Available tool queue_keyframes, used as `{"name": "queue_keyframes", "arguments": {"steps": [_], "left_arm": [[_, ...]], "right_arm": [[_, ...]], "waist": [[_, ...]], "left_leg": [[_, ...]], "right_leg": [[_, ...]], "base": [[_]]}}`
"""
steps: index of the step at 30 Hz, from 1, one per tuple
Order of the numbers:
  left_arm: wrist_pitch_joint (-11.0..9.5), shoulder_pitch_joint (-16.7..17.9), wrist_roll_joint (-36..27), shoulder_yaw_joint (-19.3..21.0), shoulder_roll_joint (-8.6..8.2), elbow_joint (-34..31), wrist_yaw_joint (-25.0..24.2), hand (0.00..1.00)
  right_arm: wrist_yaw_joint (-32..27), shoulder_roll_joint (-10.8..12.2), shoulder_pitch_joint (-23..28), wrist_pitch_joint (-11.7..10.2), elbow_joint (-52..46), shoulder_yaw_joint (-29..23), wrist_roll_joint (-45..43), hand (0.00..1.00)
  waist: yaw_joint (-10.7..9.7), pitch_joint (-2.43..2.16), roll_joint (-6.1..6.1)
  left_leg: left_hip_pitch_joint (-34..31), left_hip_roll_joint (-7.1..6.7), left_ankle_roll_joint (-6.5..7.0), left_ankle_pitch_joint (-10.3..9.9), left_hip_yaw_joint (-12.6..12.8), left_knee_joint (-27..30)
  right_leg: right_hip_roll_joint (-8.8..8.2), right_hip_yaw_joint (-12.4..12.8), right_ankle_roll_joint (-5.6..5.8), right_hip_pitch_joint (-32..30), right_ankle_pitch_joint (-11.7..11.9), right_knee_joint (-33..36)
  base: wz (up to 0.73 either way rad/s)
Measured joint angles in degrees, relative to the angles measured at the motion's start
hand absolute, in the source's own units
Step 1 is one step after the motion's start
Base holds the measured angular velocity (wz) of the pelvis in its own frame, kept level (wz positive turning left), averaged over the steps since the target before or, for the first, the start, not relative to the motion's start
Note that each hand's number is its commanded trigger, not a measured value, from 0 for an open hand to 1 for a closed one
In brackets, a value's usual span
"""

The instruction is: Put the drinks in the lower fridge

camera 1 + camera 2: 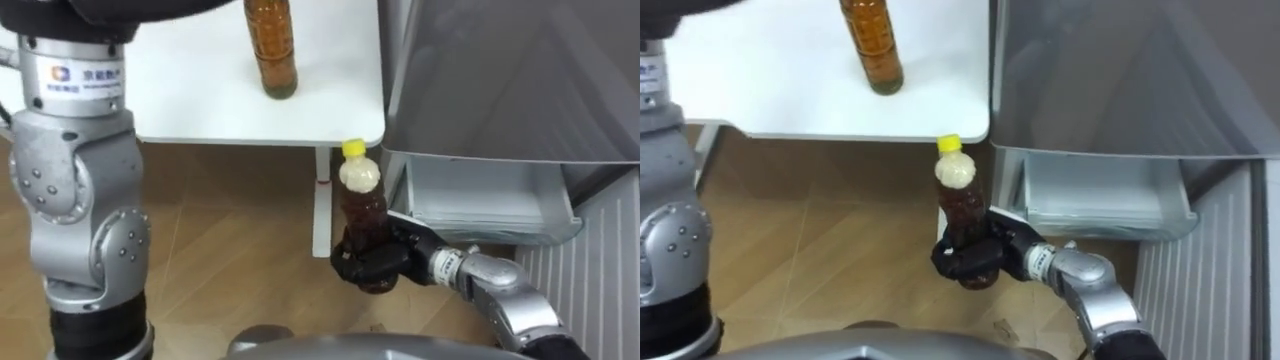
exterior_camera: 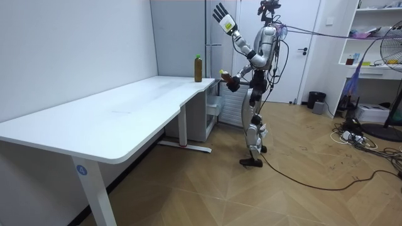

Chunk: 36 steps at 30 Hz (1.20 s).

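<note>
Your right hand (image 1: 370,266) grips the yellow-capped tea bottle (image 1: 362,203) near its base; it could tip against the desk (image 1: 200,105) edge.

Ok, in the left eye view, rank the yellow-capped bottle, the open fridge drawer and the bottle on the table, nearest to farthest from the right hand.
1. Yellow-capped bottle, gripped in the right hand.
2. Open fridge drawer, just to its right.
3. Bottle on the table, farthest, up left.
</note>
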Motion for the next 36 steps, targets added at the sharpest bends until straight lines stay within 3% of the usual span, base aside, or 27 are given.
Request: {"name": "queue_keyframes", "arguments": {"steps": [7,13,24,30,36], "left_arm": [[-3.28,-0.13,5.42,8.25,0.09,0.04,8.25,0.00],[-5.57,0.20,4.12,12.86,0.09,2.85,15.22,0.00],[-4.77,4.10,3.86,16.52,0.04,20.57,26.48,0.00],[-1.90,10.27,0.91,16.21,0.02,29.96,31.62,0.00],[-0.47,12.26,-0.08,14.83,0.05,44.65,33.58,0.00]], "right_arm": [[-0.08,0.44,0.97,-1.67,-0.01,-3.70,0.27,1.00],[-1.90,0.21,3.14,-2.50,-0.02,-6.53,0.41,1.00],[-4.59,1.14,4.06,-2.36,1.07,-7.33,0.49,1.00],[-5.48,0.85,5.10,-1.94,1.13,-7.34,0.75,1.00],[-7.26,0.98,5.09,-1.36,1.19,-7.91,0.79,1.00]], "waist": [[1.37,0.04,0.51],[3.01,-0.09,0.76],[3.98,-0.18,0.40],[3.97,-0.19,0.00],[3.44,-0.19,-0.24]], "left_leg": [[0.39,-0.35,-0.04,0.03,-1.33,-0.02],[1.29,-0.52,-0.04,0.03,-1.97,-0.59],[2.01,-0.87,-0.01,0.59,-2.12,-1.89],[2.86,-0.91,0.03,0.61,-1.67,-2.05],[2.58,-0.85,0.04,0.58,-1.82,-2.14]], "right_leg": [[-0.06,-1.70,0.01,1.46,-0.01,-1.03],[-0.14,-2.57,0.09,2.38,-0.06,-0.98],[-0.39,-2.53,0.27,2.30,-0.17,-1.01],[-0.53,-2.63,0.27,2.64,-0.17,-0.96],[-0.49,-2.62,0.27,2.38,-0.17,-0.96]], "base": [[0.10],[0.06],[-0.01],[-0.02],[0.00]]}}
